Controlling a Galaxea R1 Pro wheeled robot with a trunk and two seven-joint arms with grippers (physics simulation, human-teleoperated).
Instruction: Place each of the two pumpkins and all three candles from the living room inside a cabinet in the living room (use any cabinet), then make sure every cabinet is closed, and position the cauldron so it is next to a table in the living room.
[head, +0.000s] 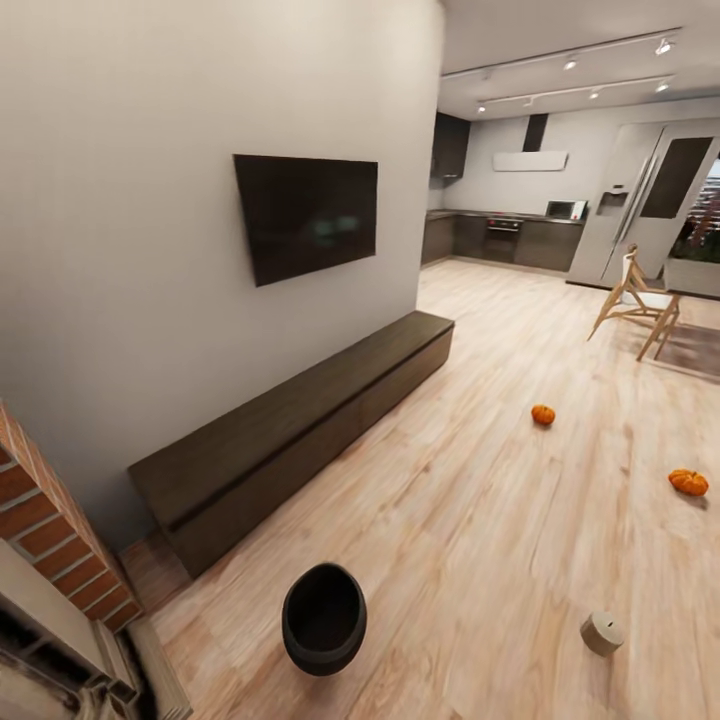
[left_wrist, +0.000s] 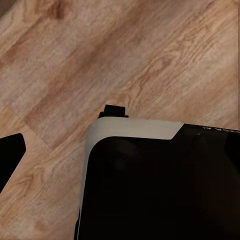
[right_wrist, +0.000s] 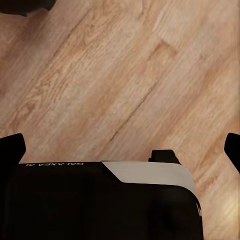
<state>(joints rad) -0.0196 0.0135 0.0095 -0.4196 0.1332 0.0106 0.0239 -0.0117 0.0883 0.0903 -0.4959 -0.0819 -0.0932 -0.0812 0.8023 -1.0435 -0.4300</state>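
Head view: the cabinet (head: 300, 430) is seen as a long low dark-brown unit against the off-white wall, under the black TV (head: 305, 215); all fronts look flush and shut, no handles visible. Two pumpkins lie on the wood-plank floor (head: 450, 520), well apart from the cabinet: a small ribbed orange one (head: 543, 414) mid-floor, and a second one (head: 688, 482) near the right edge of the view. One candle (head: 602, 633), a stubby beige cylinder, stands on the floor nearer the camera, apart from both pumpkins. The cauldron (head: 323, 618), black and round with an open mouth, sits on the floor near the cabinet's close end, not touching it. A red-brick fireplace (head: 50, 530) is cut off at the lower left corner. A wooden chair (head: 632, 300) and the kitchen units (head: 505, 238) are seen at the far end.

Left wrist view: a dark finger tip (left_wrist: 10, 155) is seen at one edge over bare floor; the rest is hidden behind the robot's black and white housing (left_wrist: 160, 185), so the left gripper's opening cannot be told.

Right wrist view: dark finger tips (right_wrist: 12, 147) are seen at both edges, set wide apart, over bare floor; the right gripper (right_wrist: 122, 147) is spread wide and nothing is held or touched.
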